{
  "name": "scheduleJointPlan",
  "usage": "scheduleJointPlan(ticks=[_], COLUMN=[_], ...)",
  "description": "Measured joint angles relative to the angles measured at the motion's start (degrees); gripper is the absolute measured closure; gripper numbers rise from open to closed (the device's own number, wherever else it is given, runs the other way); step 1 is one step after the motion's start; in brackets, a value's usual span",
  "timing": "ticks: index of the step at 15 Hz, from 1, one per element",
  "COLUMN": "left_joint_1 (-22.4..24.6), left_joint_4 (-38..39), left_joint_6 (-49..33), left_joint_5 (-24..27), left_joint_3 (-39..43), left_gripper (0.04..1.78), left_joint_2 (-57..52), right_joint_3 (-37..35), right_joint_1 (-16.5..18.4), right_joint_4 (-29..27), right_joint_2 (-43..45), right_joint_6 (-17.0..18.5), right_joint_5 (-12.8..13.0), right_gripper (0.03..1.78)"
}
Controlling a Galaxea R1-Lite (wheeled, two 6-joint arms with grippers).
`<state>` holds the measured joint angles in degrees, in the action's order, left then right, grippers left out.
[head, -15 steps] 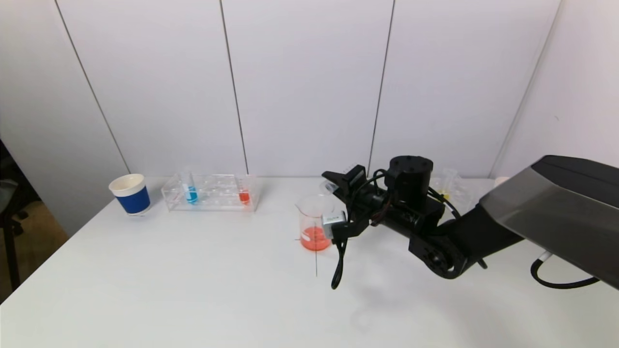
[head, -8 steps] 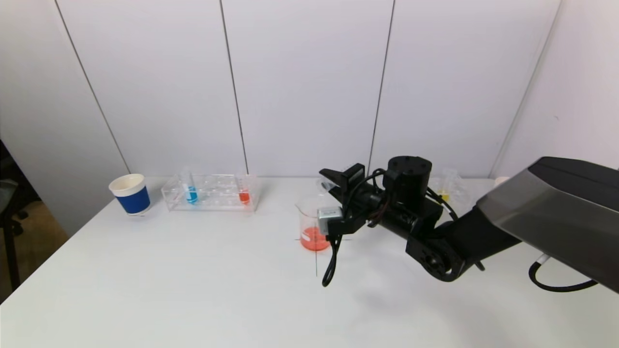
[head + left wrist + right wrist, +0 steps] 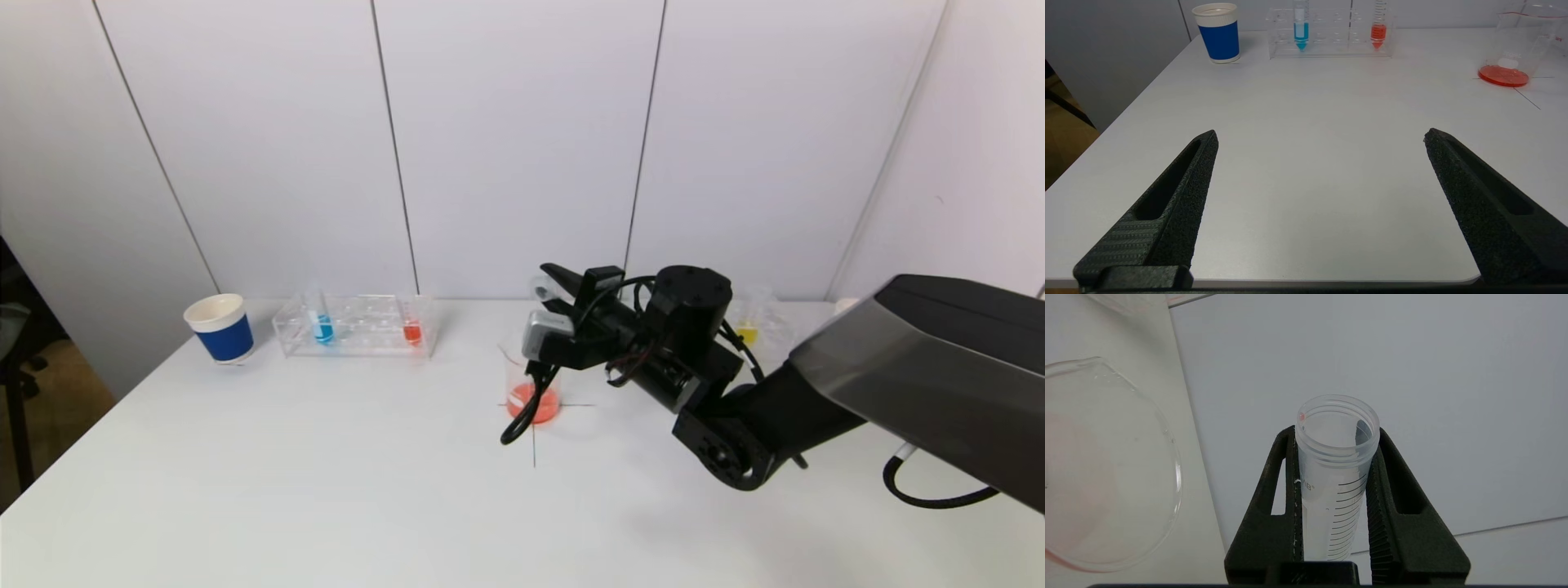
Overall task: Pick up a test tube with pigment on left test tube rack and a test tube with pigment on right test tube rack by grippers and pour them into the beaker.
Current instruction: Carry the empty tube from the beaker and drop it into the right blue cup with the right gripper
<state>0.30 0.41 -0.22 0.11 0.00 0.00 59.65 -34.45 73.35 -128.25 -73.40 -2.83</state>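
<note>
Raised test tube (image 3: 1336, 457), base hidden

the right arm (image 3: 922, 367) wears a broad, smooth dark-grey shell that narrows to matte black joints, one a round hub with small screws. a black drum-shaped housing (image 3: 692, 298) sits behind the jaws, thin wires run alongside it, and a small silver-grey camera block (image 3: 545, 328) with a looping black cable (image 3: 522, 412) sits just beside them. the left gripper (image 3: 1321, 179) has two black, tapered, slotted fingers (image 3: 1180, 192) with grainy inner faces.
</note>
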Motion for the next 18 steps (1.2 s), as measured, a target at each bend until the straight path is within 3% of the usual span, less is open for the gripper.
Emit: scheduleJointPlan(ticks=[4,8,10,14,18], left_joint_1=[0.0,0.02,0.05,0.0,0.0], left_joint_4=[0.0,0.0,0.0,0.0,0.0], left_joint_6=[-0.02,0.0,-0.02,-0.02,0.0], left_joint_5=[-0.01,-0.04,-0.01,-0.01,-0.01], left_joint_3=[0.0,0.0,0.0,0.0,0.0], left_gripper=[0.06,0.06,0.06,0.06,0.06], left_joint_2=[0.0,0.0,0.0,0.0,0.0], right_joint_3=[-0.55,-0.61,-0.61,-0.52,-0.55], right_joint_1=[-0.02,0.46,1.46,1.96,2.84], right_joint_4=[1.97,2.0,2.04,1.37,0.9], right_joint_2=[0.73,2.85,3.9,5.86,7.72], right_joint_6=[6.49,15.25,18.01,25.25,30.1], right_joint_5=[1.9,7.18,7.95,12.19,14.59], right_gripper=[1.31,1.31,1.31,1.31,1.31])
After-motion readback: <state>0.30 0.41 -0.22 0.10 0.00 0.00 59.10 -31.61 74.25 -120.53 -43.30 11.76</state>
